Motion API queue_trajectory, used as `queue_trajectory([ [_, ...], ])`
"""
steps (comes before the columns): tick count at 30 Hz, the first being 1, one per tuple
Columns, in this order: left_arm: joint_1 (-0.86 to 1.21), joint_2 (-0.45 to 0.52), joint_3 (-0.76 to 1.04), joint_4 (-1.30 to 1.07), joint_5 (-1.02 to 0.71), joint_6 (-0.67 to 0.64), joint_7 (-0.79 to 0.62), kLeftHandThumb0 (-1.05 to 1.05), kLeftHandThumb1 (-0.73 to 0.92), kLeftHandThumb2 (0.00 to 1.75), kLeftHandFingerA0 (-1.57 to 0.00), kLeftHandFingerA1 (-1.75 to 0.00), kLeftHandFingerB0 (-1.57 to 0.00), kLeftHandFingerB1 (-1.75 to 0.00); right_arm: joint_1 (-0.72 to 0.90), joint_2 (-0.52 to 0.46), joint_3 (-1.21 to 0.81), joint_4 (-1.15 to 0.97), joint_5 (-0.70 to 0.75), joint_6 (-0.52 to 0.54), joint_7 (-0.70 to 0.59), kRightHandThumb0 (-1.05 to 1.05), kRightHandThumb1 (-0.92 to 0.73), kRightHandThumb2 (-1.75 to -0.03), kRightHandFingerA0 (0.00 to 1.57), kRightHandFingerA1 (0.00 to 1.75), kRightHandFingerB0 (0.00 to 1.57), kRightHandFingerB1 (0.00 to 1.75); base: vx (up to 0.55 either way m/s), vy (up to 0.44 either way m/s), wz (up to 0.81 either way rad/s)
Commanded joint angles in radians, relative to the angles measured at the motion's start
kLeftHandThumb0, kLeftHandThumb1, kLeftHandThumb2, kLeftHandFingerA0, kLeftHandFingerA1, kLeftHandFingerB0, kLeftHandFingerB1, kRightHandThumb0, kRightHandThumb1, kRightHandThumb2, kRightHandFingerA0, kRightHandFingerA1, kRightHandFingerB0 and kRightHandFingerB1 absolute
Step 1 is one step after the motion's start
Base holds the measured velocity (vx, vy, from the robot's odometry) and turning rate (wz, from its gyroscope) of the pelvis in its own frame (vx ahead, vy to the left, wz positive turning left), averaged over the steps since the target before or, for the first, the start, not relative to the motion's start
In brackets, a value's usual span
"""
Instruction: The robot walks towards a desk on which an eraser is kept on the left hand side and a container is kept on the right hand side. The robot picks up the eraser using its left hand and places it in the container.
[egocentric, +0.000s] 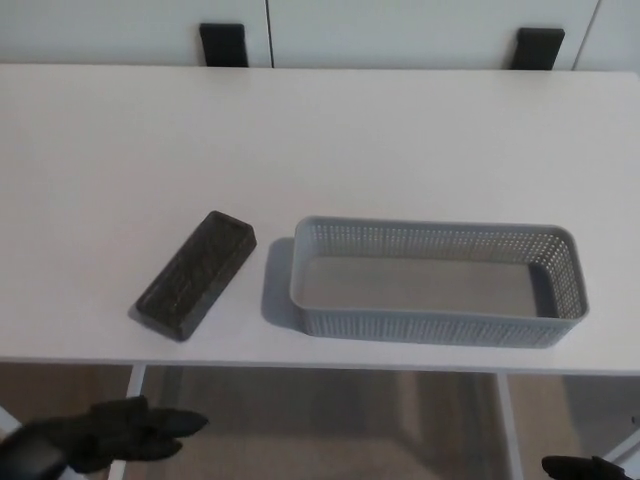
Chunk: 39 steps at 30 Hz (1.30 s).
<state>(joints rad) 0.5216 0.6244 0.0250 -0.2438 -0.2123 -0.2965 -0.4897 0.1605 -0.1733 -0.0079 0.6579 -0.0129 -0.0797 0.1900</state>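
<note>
A dark grey eraser (196, 274) lies flat and diagonal on the white desk (320, 140), left of centre near the front edge. Just to its right stands an empty grey perforated container (437, 282), long side across the view, a small gap between the two. My left hand (130, 432) hangs below the desk's front edge at the bottom left, fingers apart and holding nothing, well short of the eraser. Only a sliver of my right hand (590, 467) shows at the bottom right corner, below the desk.
White desk legs (134, 380) stand under the front edge on both sides. Two black brackets (222, 44) sit behind the desk's far edge against a white wall. Brown floor shows under the desk.
</note>
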Motion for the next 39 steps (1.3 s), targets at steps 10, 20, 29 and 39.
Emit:
queue_trajectory([
  [10, -0.507, -0.192, -0.007, -0.331, 0.455, 0.395, 0.341, -0.61, 0.37, 0.70, 0.00, -0.02, -0.07, -0.10, 0.003, -0.041, 0.014, 0.005, -0.042, -0.023, -0.013, -0.28, -0.54, -0.56, 0.59, 0.65, 0.42, 0.53, 0.00, 0.000, 0.00],
  [20, -0.668, -0.246, -0.178, 0.072, 0.708, 0.523, 0.456, -0.66, 0.42, 0.75, 0.00, -0.05, -0.04, -0.06, 0.012, -0.031, 0.007, -0.026, -0.027, -0.011, -0.006, -0.25, -0.55, -0.57, 0.55, 0.64, 0.37, 0.51, 0.00, 0.000, 0.00],
  [29, -0.708, -0.293, -0.230, 0.276, 0.748, 0.581, 0.554, -0.72, 0.44, 0.77, 0.00, -0.01, 0.00, -0.02, 0.008, -0.041, 0.014, -0.033, -0.038, -0.008, -0.005, -0.25, -0.55, -0.56, 0.56, 0.62, 0.39, 0.51, 0.00, 0.000, 0.00],
  [39, -0.706, -0.335, -0.296, 0.412, 0.809, 0.586, 0.646, -0.77, 0.46, 0.79, 0.00, 0.00, 0.00, 0.00, 0.010, -0.044, 0.032, -0.046, -0.064, 0.008, -0.007, -0.24, -0.55, -0.56, 0.57, 0.61, 0.39, 0.51, 0.00, 0.000, 0.00],
])
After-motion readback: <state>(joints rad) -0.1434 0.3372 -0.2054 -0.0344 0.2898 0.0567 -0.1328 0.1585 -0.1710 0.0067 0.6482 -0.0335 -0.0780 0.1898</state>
